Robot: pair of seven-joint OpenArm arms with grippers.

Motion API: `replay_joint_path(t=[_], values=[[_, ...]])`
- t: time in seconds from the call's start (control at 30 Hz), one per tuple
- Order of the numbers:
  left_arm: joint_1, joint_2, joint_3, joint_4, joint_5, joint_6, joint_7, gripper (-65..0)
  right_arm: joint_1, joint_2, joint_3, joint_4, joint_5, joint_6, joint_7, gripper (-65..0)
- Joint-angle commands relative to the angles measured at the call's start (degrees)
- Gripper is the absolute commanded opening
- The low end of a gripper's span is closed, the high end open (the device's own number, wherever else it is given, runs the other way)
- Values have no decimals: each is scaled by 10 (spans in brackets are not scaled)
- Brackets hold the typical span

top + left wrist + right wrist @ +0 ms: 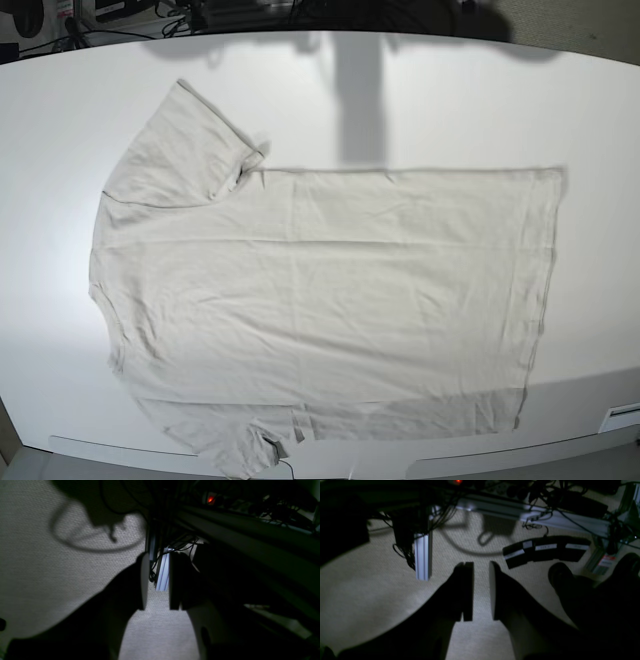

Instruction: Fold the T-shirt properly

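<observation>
Pale grey-beige cotton, one T-shirt [320,300], lies spread flat on one white table [600,110] in the base view. It is turned sideways: the neck end points to that view's left and the straight hem runs down its right side. Two short sleeves show. One sleeve [180,150] fans out toward the far left corner; the other sleeve [225,445] reaches the near edge of the table and slightly overhangs it. Light creases cross the body. No arm shows in this view.

Both wrist views are dark and look down at beige carpet [37,580]. The left gripper [157,581] shows two dark fingers, parallel, with a narrow gap between them and nothing in that gap. The right gripper [481,591] looks the same: two dark fingers, slightly parted, holding nothing.

In the right wrist view, one upright aluminium post [423,555] stands on the carpet, and three black foot pedals [545,550] with pale labels lie side by side. Tangled black cables [545,507] hang near a horizontal aluminium rail [495,506]. One small red light [210,499] glows at the top of the left wrist view.
</observation>
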Motion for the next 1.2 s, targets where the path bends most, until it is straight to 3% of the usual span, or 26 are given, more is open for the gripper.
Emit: replay_joint_path(t=[0.0,0.1,0.27,0.47,0.63,0.77,0.87,1.03,1.17], values=[[16,0,-1,16,0,-2,1,-507,-10,9,2,8,3,14,7,-528],[53,0,-1,73,0,-3,18,-507,-37,24,2,41,21,41,9,-528],[132,0,-1,198,-14,-35,65,-473,-112,47,2,153,76,82,5,-528],[230,0,-1,352,-41,-37,103,-446,-227,78,2,312,95,120,2,-528],[307,-2,-1,487,-71,-52,162,-446,-323,117,2,443,172,151,2,-528],[360,-18,-1,594,-153,-105,223,-446,-384,149,2,531,198,165,-4,-528],[398,-30,-1,673,-190,-110,235,-446,-417,169,3,589,198,170,-30,-528],[440,-40,-1,805,-184,-110,257,-446,-454,184,12,685,198,167,-76,-528],[442,-40,-1,903,-146,-110,275,-446,-476,183,50,760,198,167,-85,-528]])
